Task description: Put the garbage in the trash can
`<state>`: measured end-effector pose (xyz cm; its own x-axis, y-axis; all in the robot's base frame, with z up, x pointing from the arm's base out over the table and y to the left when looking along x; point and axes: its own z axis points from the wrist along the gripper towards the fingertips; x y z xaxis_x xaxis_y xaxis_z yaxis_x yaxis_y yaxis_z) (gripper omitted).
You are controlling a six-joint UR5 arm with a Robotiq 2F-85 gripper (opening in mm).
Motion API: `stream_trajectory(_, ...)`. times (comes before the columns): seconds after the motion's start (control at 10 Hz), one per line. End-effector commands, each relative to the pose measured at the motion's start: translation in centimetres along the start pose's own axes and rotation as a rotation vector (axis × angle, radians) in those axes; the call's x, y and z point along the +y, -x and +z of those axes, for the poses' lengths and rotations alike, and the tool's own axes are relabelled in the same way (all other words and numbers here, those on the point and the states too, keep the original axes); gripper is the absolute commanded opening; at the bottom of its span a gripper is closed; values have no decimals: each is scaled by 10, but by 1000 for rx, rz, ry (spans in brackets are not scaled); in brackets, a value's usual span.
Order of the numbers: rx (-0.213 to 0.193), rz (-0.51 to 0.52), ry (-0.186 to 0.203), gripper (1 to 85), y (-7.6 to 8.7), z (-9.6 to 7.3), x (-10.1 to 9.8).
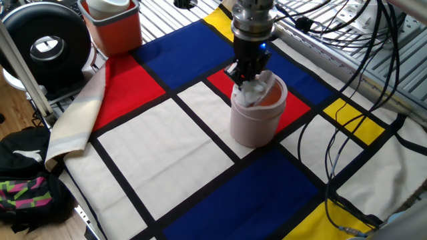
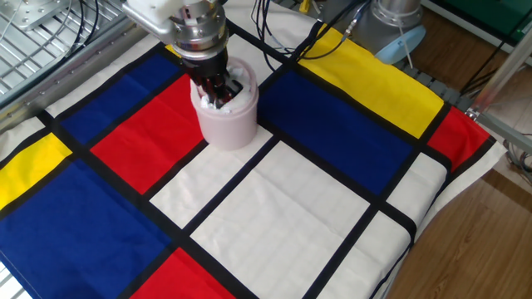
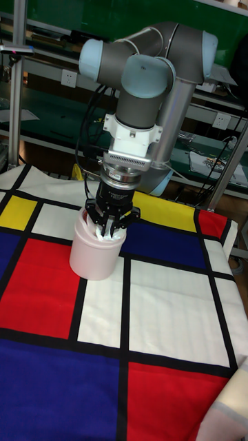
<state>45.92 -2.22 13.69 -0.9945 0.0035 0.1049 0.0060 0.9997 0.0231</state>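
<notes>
The pale pink trash can [image 1: 255, 122] stands on the checked cloth where a red and a white field meet. My gripper [image 1: 248, 79] points straight down into its open top, fingers opening on the garbage [image 1: 252, 95], a white crumpled tissue wad sitting partly inside the rim. From the other side, the gripper [image 2: 218, 90] covers most of the opening of the trash can [image 2: 227, 126]. The tall view shows the fingertips [image 3: 109, 231] dipped into the trash can [image 3: 93, 258], with a bit of white garbage [image 3: 100, 235] between them. The lid is tipped inward, showing orange.
A red-orange square bin [image 1: 113, 27] with a white insert stands at the back left, beside a black round device [image 1: 43, 43]. Cables [image 1: 353, 40] run along the right side. A black bag [image 1: 27, 187] lies on the floor off the cloth's left edge.
</notes>
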Motion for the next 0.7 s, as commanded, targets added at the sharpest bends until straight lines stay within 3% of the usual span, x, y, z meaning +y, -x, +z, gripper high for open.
stream_trajectory(0.0,42,-58,4,327,-11,0,-1)
stream_trajectory(0.2,3,-83,5,333,0,-2,-1)
stream_trajectory(0.3,25,-91,-3,330,-2,-12,-7)
stream_trajectory(0.6,21,-117,-6,383,-2,-18,-11)
